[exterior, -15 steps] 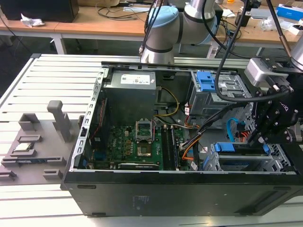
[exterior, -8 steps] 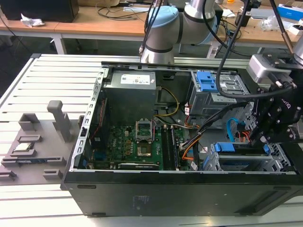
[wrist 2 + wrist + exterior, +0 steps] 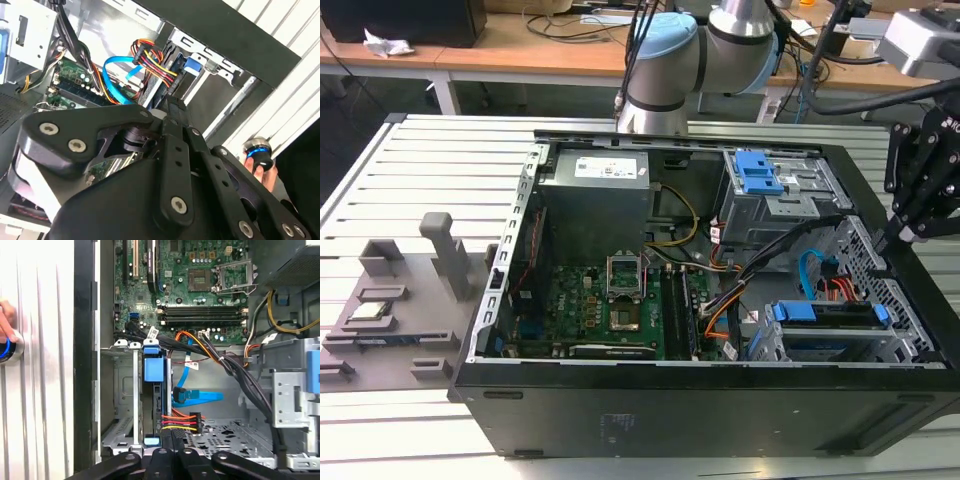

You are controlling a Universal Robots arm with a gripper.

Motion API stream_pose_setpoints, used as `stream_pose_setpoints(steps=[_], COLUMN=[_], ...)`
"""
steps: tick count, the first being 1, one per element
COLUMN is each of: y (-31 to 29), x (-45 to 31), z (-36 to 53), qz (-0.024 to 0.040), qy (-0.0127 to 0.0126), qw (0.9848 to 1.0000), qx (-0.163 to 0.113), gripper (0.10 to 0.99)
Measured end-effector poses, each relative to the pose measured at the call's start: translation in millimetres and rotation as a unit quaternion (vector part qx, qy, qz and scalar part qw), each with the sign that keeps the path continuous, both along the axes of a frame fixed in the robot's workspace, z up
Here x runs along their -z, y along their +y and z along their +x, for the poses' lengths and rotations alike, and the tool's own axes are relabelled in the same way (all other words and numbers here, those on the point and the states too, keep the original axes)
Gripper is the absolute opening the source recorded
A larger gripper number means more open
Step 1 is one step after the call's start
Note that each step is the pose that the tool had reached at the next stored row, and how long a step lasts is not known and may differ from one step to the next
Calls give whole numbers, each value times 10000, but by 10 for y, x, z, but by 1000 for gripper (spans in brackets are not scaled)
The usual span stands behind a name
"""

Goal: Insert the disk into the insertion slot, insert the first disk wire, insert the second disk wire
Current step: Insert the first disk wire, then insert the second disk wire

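The disk [image 3: 152,371], edge-on in its blue carrier, sits inside the insertion slot [image 3: 120,390]. In the exterior view the disk [image 3: 820,312] lies in the slot [image 3: 880,290] at the case's front right. A red, yellow and orange wire bundle [image 3: 180,422] runs to the disk's end, and a blue flat wire [image 3: 197,396] ends at a plug beside the disk. I cannot tell whether either is seated. My gripper [image 3: 172,436] hovers just off the coloured bundle, fingers together with nothing between them. It is the black gripper [image 3: 892,238] over the case's right wall, and its tip [image 3: 173,102] points at the disk's end.
A grey cage with a blue tab [image 3: 760,175] stands behind the slot. The motherboard [image 3: 610,300] and loose black cables [image 3: 240,380] fill the case. A hand [image 3: 5,320] rests on a blue-ringed button [image 3: 257,156] outside the case. Grey fixtures [image 3: 390,300] lie on the table at the exterior view's left.
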State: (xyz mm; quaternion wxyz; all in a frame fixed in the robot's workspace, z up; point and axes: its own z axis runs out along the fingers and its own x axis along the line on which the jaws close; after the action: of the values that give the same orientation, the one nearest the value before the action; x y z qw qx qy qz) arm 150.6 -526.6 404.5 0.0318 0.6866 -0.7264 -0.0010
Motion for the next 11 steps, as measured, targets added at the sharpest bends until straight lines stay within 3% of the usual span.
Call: stream_pose_setpoints(steps=[5,7,8,9,11], y=[0,0,0,0,0], x=[-25,-26,-26,-26,-27], z=[0,0,0,0,0], qz=[0,0,0,0,0], qy=[0,0,0,0,0], qw=[10000,10000,10000,10000,10000], qx=[0,0,0,0,0], gripper=[106,235,235,302,302])
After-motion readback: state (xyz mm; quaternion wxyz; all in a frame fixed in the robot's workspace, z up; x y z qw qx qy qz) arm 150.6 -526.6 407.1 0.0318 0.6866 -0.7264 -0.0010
